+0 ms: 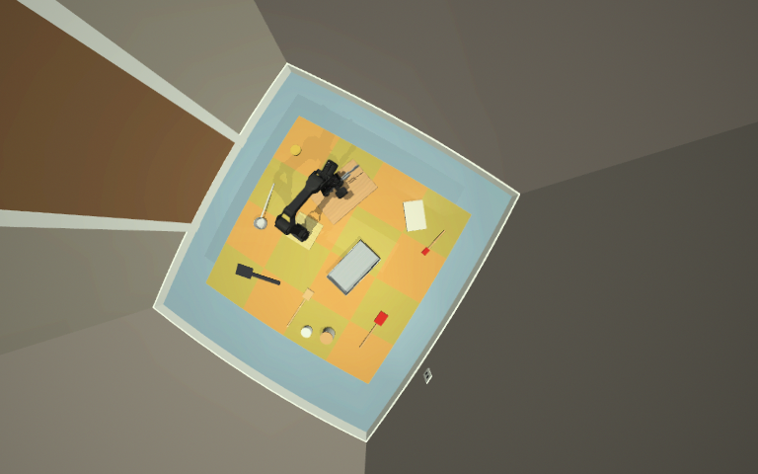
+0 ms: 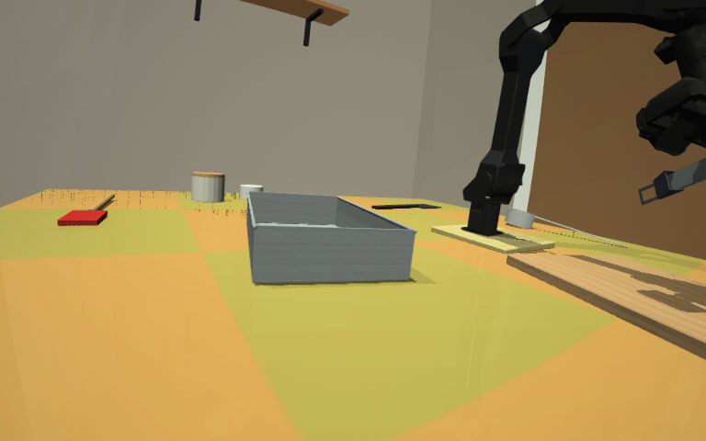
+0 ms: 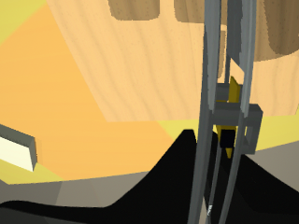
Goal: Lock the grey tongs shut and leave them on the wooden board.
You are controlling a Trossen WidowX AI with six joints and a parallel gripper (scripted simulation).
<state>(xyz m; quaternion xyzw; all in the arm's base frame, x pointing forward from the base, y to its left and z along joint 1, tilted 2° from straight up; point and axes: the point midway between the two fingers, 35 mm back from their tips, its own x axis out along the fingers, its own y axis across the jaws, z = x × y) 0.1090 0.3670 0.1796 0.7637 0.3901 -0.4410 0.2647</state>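
The grey tongs point(image 1: 348, 172) point(image 2: 693, 174) point(image 3: 199, 163) are held off the table in my gripper point(image 1: 339, 183) point(image 3: 196, 139), which is shut on them. Their arms lie close together in the wrist view, with a yellow part point(image 3: 234, 91) between them near the hinge block. In the exterior view they slant gently, the end with the wire ring low and to the left; the rest is hidden by the fingers or out of frame. The wooden board point(image 1: 362, 197) point(image 2: 575, 276) point(image 3: 140, 70) lies below them. The roasting tin point(image 1: 337, 283) point(image 2: 329, 254) stands apart from the board, with no tongs across it.
A white block point(image 1: 415, 215) point(image 3: 16, 151) lies beyond the board. A ladle point(image 1: 261, 223) and a black spatula point(image 1: 245, 271) lie on the arm's other side. Two red-headed tools, a wooden-headed tool point(image 1: 307, 293) and two round pots stand or lie farther off.
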